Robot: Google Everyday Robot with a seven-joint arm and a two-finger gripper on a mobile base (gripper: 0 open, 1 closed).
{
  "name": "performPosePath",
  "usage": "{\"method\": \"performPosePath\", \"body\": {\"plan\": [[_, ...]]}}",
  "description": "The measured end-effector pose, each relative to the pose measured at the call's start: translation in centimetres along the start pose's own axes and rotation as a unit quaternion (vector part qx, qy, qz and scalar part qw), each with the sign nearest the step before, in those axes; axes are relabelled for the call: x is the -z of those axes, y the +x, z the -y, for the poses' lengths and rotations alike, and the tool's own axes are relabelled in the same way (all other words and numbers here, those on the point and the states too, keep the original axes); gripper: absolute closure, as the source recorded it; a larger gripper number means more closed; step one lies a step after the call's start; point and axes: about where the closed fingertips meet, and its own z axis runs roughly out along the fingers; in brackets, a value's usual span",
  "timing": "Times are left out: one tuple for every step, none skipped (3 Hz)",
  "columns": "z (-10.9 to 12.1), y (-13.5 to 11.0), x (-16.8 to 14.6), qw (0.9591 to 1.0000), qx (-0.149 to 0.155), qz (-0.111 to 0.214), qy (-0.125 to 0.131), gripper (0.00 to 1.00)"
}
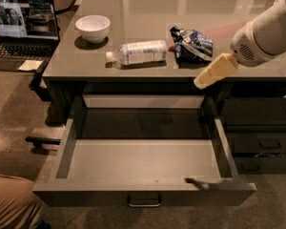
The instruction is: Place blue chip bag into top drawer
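Observation:
The blue chip bag (193,45) lies crumpled on the table top, right of centre near the front edge. The top drawer (143,193) is pulled wide open under the table, with a bare light grey floor and a metal loop handle (144,202) on its front. My gripper (203,81) is cream-coloured and comes in from the right on a white arm (264,35). It hangs at the table's front edge, just below and right of the bag, above the drawer's right back corner. It holds nothing that I can see.
A clear water bottle (138,52) lies on its side left of the bag. A white bowl (93,27) stands further left. An open laptop (24,25) sits at far left. Smaller dark drawers (264,128) are to the right. A person's knee (9,202) is at bottom left.

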Motion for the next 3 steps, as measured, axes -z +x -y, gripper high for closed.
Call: {"method": "performPosePath", "body": {"plan": [[2.1, -1.7, -1.8, 0.9988, -0.033, 0.024, 0.026, 0.00], [3.7, -3.8, -3.8, 0.9971, -0.049, 0.050, 0.027, 0.00], [5.1, -5.2, -6.1, 0.9934, -0.086, 0.072, 0.024, 0.00]]}}
